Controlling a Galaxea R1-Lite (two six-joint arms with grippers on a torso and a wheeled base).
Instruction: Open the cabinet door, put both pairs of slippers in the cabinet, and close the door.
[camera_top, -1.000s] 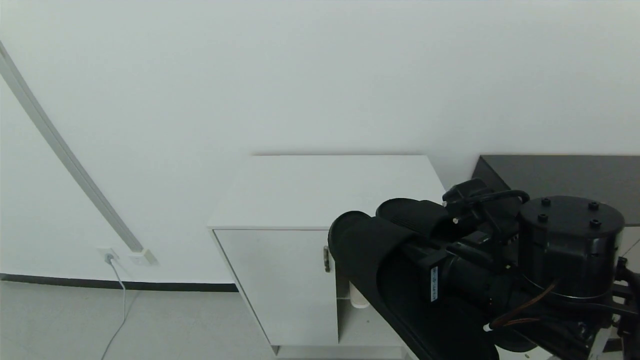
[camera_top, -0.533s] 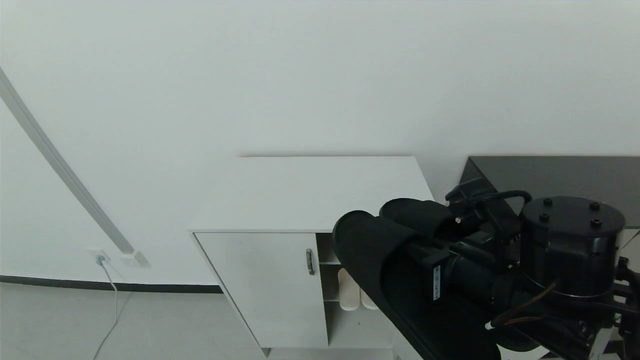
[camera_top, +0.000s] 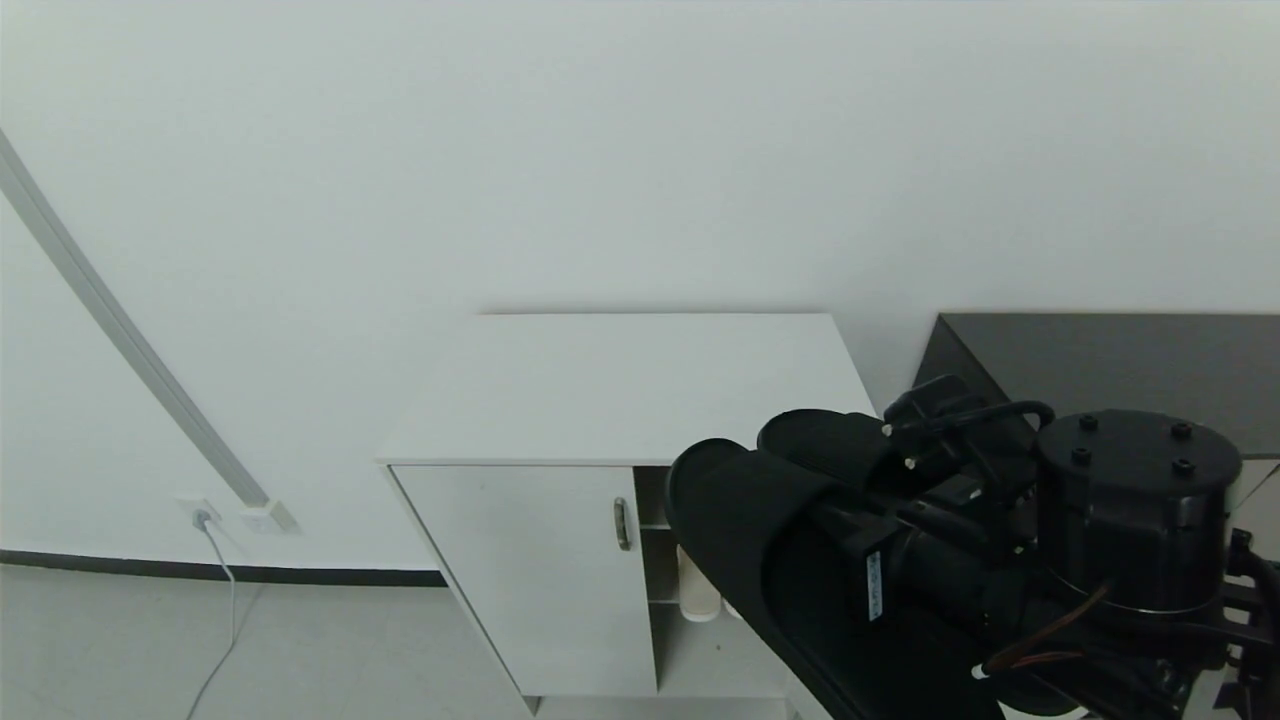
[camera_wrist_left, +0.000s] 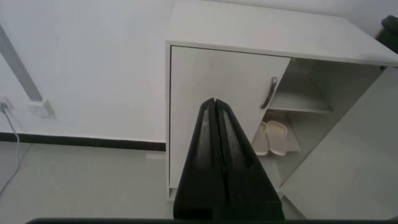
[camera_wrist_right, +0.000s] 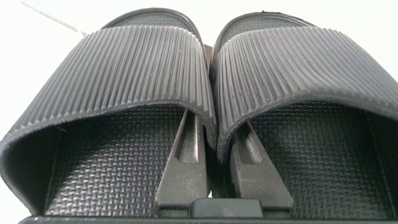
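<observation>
Head view: the black slippers (camera_top: 745, 500) are hanging before the cabinet's (camera_top: 620, 385) open right half; the white slippers (camera_top: 697, 597) are sitting side by side inside it.

Left wrist view: the left gripper (camera_wrist_left: 215, 111) is hovering clenched and empty, facing the cabinet's closed left door (camera_wrist_left: 211, 74).

Right wrist view: the right gripper (camera_wrist_right: 214, 127) is grasping the black slippers, one finger (camera_wrist_right: 181, 163) lying under each strap, pinching them together.

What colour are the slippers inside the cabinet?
Cream-white. The slippers show best in the left wrist view.
</observation>
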